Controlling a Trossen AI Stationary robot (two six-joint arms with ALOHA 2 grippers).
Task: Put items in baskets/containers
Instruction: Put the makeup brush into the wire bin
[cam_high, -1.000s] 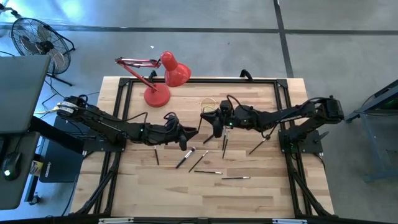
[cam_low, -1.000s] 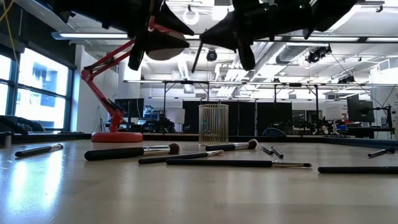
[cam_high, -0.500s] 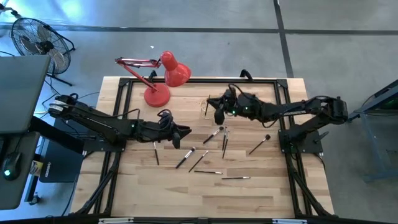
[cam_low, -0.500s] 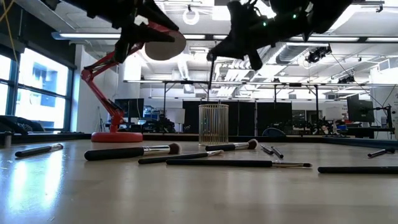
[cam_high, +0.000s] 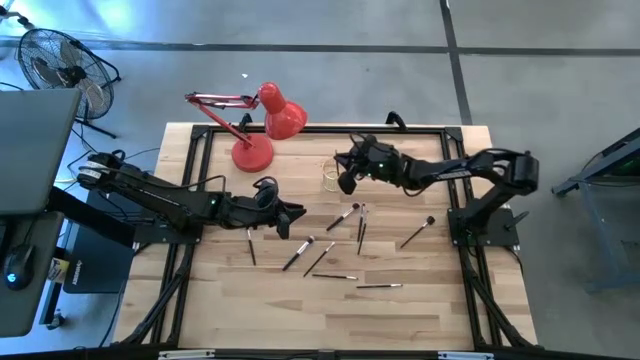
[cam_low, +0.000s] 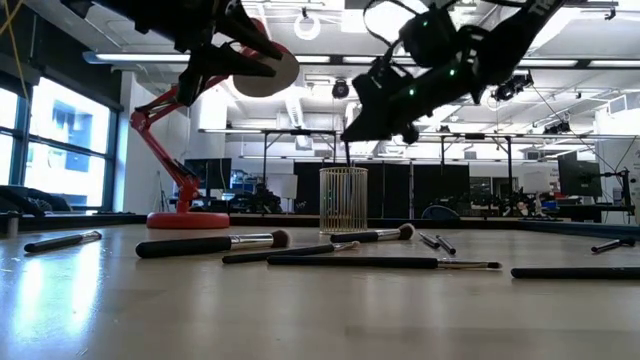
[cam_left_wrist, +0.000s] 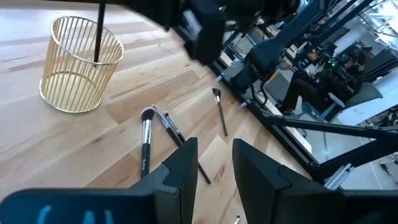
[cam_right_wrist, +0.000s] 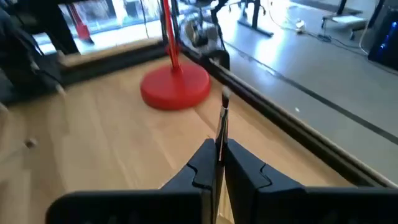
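Right gripper is positioned above the cup, near the table's far edge. Its jaws are closed on one brush, held roughly upright; in the left wrist view the brush's lower end hangs inside the cup's rim, and whether it touches the bottom can't be told. The cup is a gold wire cylinder, standing upright just right of the red lamp base. In the low view the cup sits at table centre w/ the right gripper directly over it.

Left gripper hangs above the table, left of centre, apart from the cup. Jaws are narrowly apart w/ nothing between them, per the left wrist view; fingers frame wood with the end of a brush handle lying on it.

Remaining brushes lie flat on the table:
- Three near centre, right of the left gripper.
- One w/ pale tip and one beside it, nearer the front.
- Two nearly level ones toward the front edge.
- One short under the left arm.
- One at right, near the right arm's base.
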